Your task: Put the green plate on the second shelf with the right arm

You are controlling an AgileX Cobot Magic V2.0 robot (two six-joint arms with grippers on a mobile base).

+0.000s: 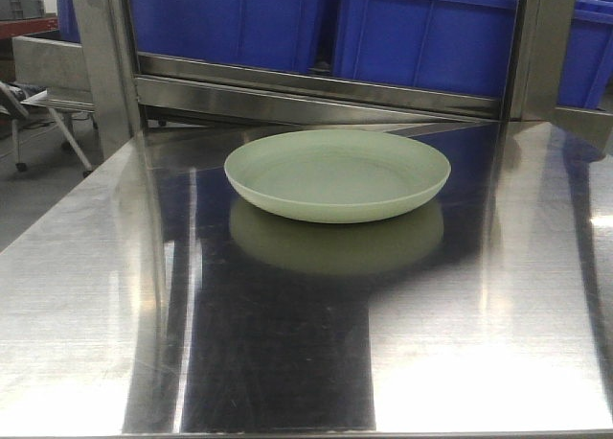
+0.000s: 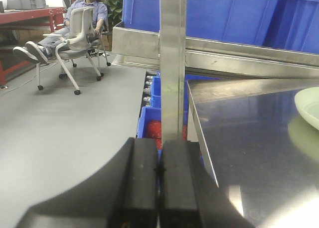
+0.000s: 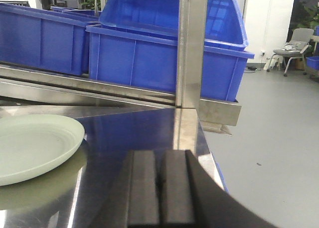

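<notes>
Beside the green plate (image 1: 337, 173), left gripper (image 2: 159, 173) and right gripper (image 3: 160, 183) point level, both closed empty

The green plate (image 1: 337, 175) is a plain pale sage, unmarked, and mirrors as a darker olive blur in the silver counter (image 1: 77, 305). The bins (image 1: 421, 32) on the brushed-steel low rack (image 1: 316, 86) are saturated blue. My left hand (image 2: 159, 153) and right hand (image 3: 160, 163) are matte black.

Workshop or storeroom: stainless-steel racking (image 3: 192, 49), big blue plastic bins (image 1: 421, 36), bare grey floor (image 2: 60, 138), wheeled office chair (image 2: 79, 21).
</notes>
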